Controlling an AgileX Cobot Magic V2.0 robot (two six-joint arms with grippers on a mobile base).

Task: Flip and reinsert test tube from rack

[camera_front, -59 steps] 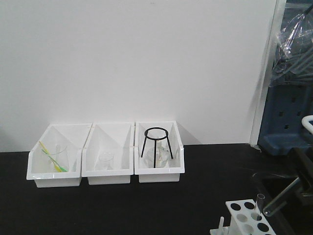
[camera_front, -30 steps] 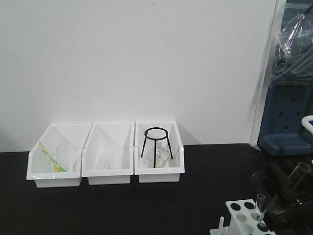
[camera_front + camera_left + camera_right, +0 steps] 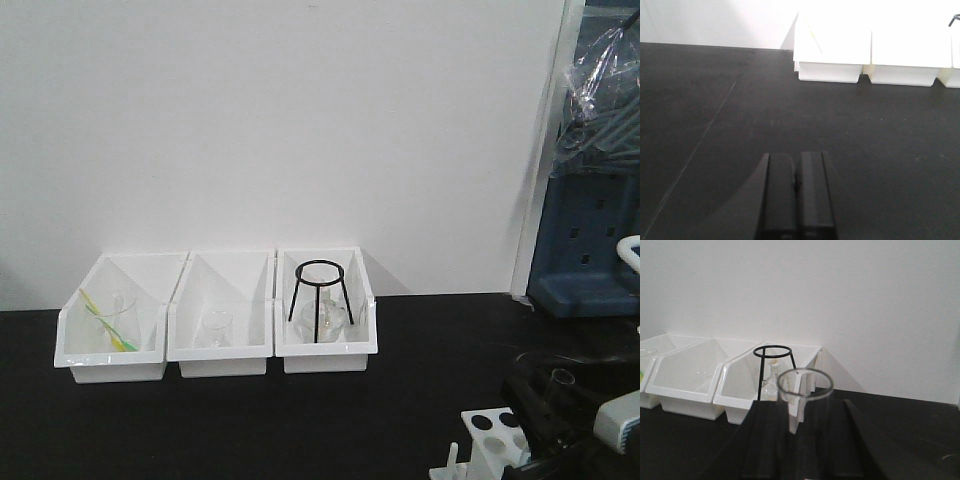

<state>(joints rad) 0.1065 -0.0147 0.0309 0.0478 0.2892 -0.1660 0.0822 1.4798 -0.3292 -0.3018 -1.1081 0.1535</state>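
Right gripper [image 3: 545, 420], clamped on the tube [image 3: 805, 412], holds it near upright and mouth up, just beside the rack [image 3: 487, 437] at the rack's 3 o'clock, in the front view's 5 o'clock corner. Left gripper [image 3: 796, 161] hangs above the counter [image 3: 715, 100], fingers together. For clean reinsertion, the tube's leading end should probably be centred over a free hole, kept vertical, lowered straight, and released only once seated.
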